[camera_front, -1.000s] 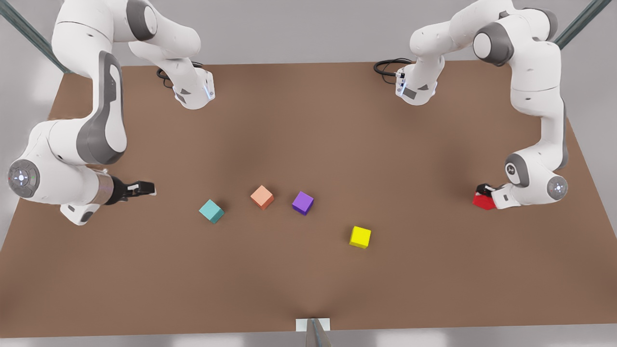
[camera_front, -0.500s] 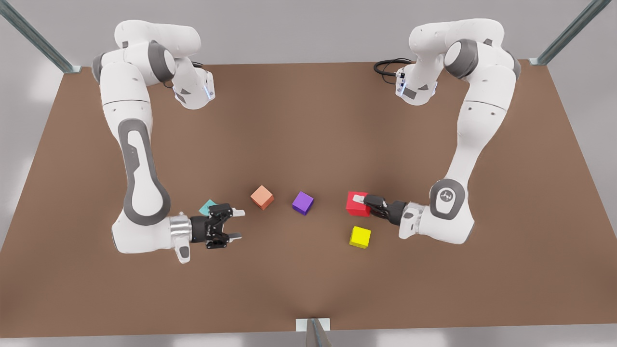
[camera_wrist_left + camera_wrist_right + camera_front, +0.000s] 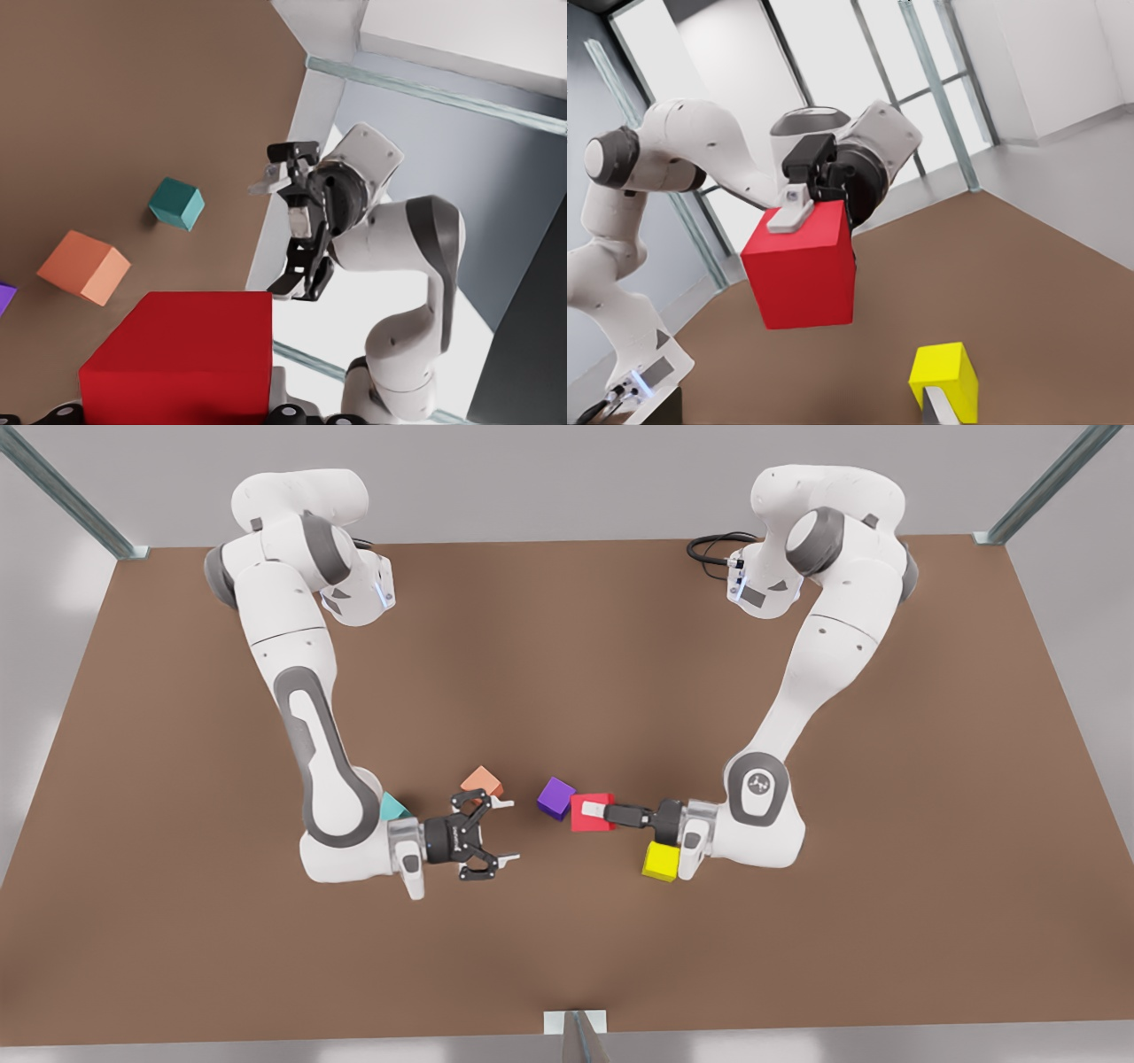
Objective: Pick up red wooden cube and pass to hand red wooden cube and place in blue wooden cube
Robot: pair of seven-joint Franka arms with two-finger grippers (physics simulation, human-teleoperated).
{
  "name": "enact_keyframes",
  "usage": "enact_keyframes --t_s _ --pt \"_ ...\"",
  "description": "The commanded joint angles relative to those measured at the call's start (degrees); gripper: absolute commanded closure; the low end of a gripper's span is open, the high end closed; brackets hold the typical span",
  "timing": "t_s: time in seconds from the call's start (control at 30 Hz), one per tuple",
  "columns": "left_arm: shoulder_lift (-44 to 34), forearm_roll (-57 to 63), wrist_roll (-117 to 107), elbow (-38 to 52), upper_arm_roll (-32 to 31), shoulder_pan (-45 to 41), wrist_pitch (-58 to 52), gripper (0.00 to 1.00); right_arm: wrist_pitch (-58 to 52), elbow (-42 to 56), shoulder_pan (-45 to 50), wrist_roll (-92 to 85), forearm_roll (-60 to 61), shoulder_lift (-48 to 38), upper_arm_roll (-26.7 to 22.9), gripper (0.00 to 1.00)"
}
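Observation:
The red wooden cube (image 3: 583,825) hangs above the table's middle with my left gripper (image 3: 595,813) shut on it, reaching in from the front view's right. The left wrist view has this cube (image 3: 182,354) close up. Facing it from the front view's left, my right gripper (image 3: 508,832) stands open with nothing between its fingers, a short gap away from the cube. From the right wrist view the red cube (image 3: 802,270) is held up ahead. The teal blue wooden cube (image 3: 393,809) rests on the table, partly hidden behind the right arm, and is also in the left wrist view (image 3: 176,203).
A salmon-orange cube (image 3: 483,781) lies just behind the right gripper. A purple cube (image 3: 555,797) sits right beside the red cube. A yellow cube (image 3: 660,861) lies under the left wrist. Cables (image 3: 713,547) lie at the back by an arm base.
Both arms swung in toward the table's middle. The left gripper carried the red cube toward the front view's left, and the open right gripper moved toward it.

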Motion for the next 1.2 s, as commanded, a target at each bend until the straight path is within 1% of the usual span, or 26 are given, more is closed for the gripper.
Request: enact_keyframes --t_s 0.0,0.07,0.13,0.2,0.3,0.87,1.0,1.07,1.17 --pt "0.2 -0.6 -15.7 0.5 -0.1 -0.9 5.0 0.27 1.4 0.0 0.6 -28.2 0.7 -0.1 0.0 0.00" --pt "0.4 -0.5 -15.0 0.6 -0.1 -1.6 5.3 0.27 1.5 -0.6 1.5 -28.2 1.6 -0.1 0.0 0.00" --pt "1.4 -0.5 -3.5 1.4 -0.1 -2.5 5.3 0.27 1.7 -1.4 2.0 -28.2 2.4 -0.1 0.0 0.00" --pt "2.3 -0.5 -3.0 3.2 -0.1 -3.4 5.3 0.28 1.7 -2.4 2.3 -28.2 2.7 -0.1 0.0 0.00" --pt "2.5 -0.4 -0.7 3.4 -0.1 -3.6 5.3 0.28 1.7 -2.5 2.2 -28.2 3.2 -0.1 0.0 0.00" --pt "3.4 -0.5 -1.4 4.5 -0.1 -4.7 6.6 0.29 4.2 -2.8 3.9 -28.1 7.2 -0.1 0.0 0.00" --pt "3.6 -0.7 -1.4 4.9 -0.5 -6.3 9.6 0.28 4.6 -2.8 4.4 -28.1 7.3 0.0 0.0 0.00" --pt "4.6 -0.7 -2.2 6.8 -0.6 -6.8 9.6 0.28 4.7 -2.8 4.4 -27.8 7.7 0.3 0.0 0.00" --pt "4.8 -0.7 -2.2 7.0 -0.6 -7.0 10.3 0.28 5.1 -2.8 4.9 -27.7 8.5 0.4 0.0 0.00"
